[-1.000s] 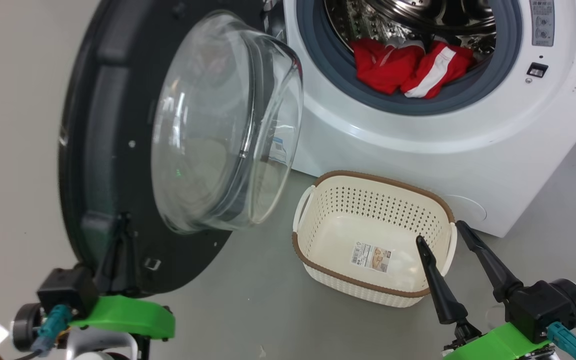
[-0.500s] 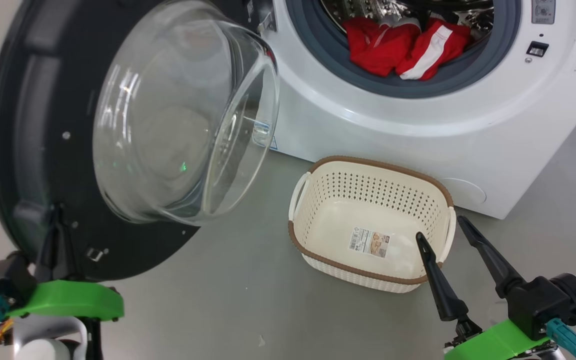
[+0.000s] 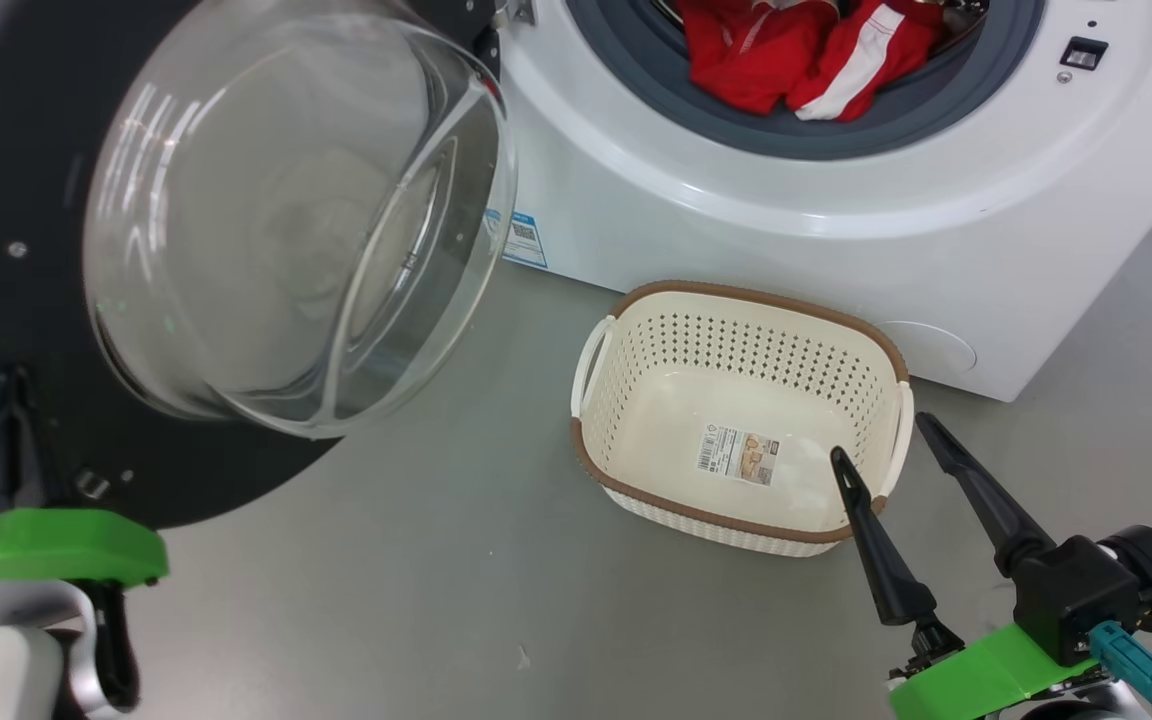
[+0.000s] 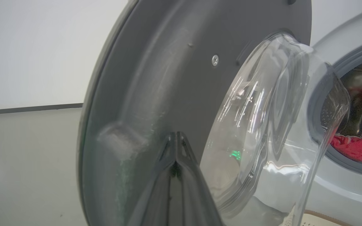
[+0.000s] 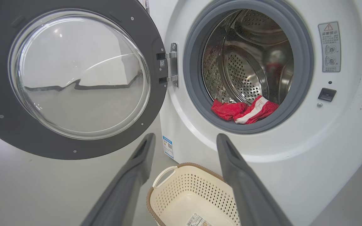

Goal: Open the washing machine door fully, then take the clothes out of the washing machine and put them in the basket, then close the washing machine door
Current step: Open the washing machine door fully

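Note:
The washing machine (image 3: 736,220) stands open, and the red and white clothes (image 3: 786,60) lie at the drum's front lip. Its black round door (image 3: 236,470), with a bulging glass bowl (image 3: 286,220), is swung far out to the left. My left gripper (image 3: 6,390) is shut, its tip against the door's inner face near the rim, as the left wrist view shows (image 4: 176,135). The cream basket (image 3: 736,295) sits empty on the floor before the machine. Beside the basket's right end, my right gripper (image 3: 883,438) is open and holds nothing.
In the right wrist view the door (image 5: 74,78) hangs on its hinge (image 5: 171,66) left of the grey gasket (image 5: 193,94) and steel drum (image 5: 247,69). Grey floor (image 3: 416,580) stretches between door and basket. A blue label (image 3: 521,235) marks the machine's lower front.
The door has swung wider to the left, and my shut left gripper has gone with it. The head camera has shifted too. My right gripper stays open beside the basket.

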Controlling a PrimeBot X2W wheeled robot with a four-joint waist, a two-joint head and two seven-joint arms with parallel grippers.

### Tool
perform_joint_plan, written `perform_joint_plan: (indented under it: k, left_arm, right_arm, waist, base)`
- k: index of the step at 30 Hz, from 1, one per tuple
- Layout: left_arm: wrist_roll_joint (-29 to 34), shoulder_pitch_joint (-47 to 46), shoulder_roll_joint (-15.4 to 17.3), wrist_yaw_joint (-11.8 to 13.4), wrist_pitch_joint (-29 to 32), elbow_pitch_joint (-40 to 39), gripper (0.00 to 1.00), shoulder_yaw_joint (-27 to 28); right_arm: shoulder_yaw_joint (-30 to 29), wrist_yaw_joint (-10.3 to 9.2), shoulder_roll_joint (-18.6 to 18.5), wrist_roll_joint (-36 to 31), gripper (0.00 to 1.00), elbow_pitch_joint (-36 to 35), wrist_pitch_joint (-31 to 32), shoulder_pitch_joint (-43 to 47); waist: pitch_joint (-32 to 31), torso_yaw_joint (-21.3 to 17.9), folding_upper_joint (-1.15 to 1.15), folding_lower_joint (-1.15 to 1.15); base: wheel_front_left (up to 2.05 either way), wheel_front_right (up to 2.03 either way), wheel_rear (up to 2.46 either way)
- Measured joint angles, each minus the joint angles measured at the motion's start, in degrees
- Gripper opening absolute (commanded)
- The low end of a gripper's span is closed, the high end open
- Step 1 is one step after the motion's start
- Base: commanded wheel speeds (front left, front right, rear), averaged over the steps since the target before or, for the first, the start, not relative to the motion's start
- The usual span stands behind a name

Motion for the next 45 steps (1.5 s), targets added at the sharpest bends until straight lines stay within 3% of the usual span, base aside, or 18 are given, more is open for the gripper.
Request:
perform_joint_plan:
  k: [25,36,45]
  left_arm:
    - [-1.9,-8.6,3.2,-6.4,-2.2,18.5,0.0,7.2]
    - [1.4,-8.7,1.5,-7.9,-2.2,18.7,0.0,11.0]
    - [5.3,-7.4,-0.7,-9.2,-2.2,12.6,0.0,11.6]
  right_arm:
    - [0.2,0.0,0.0,-1.3,1.0,-1.1,1.1,-1.5]
    - [0.2,0.0,0.0,-1.5,1.0,-1.3,1.1,-1.5]
    - [0.0,0.0,0.0,-1.4,1.0,-1.1,1.0,-1.5]
  waist:
    - [2.1,-2.5,0.0,0.0]
    - [2.3,-3.3,0.0,0.0]
    - [1.6,-3.3,0.0,0.0]
  base:
    - [0.0,0.0,0.0]
    - [0.0,0.0,0.0]
    - [0.0,0.0,0.0]
